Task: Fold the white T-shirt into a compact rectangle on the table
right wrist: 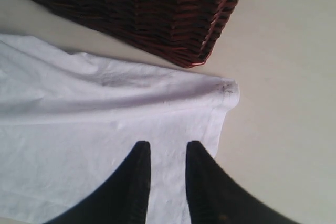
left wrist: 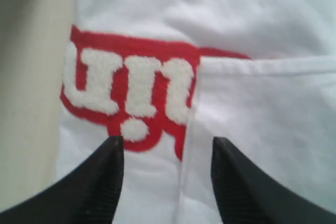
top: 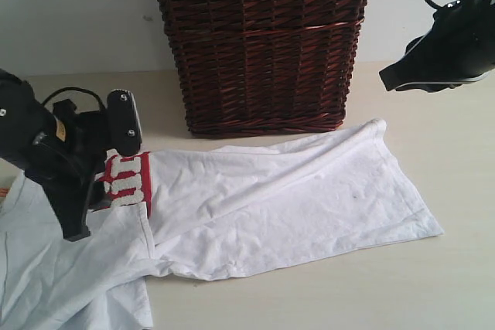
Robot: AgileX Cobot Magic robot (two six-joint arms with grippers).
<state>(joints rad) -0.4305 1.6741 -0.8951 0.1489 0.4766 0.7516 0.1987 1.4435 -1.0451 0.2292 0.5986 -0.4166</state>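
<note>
The white T-shirt (top: pixel 294 206) lies across the table (top: pixel 433 291), with one part folded over so its hem runs beside the red-outlined lettering (top: pixel 124 179). My left gripper (top: pixel 104 175) hovers low over that lettering (left wrist: pixel 126 87), open; only cloth shows between its fingers (left wrist: pixel 107 182). My right gripper (top: pixel 390 79) is raised at the far right, above and beyond the shirt's right end. In the right wrist view it (right wrist: pixel 168 148) is open by a narrow gap with nothing in it, over the shirt's corner (right wrist: pixel 226 90).
A tall dark brown wicker basket (top: pixel 263 44) stands at the back, right against the shirt's far edge, and also shows in the right wrist view (right wrist: pixel 147 9). Bare table (right wrist: pixel 283 77) lies right of and in front of the shirt.
</note>
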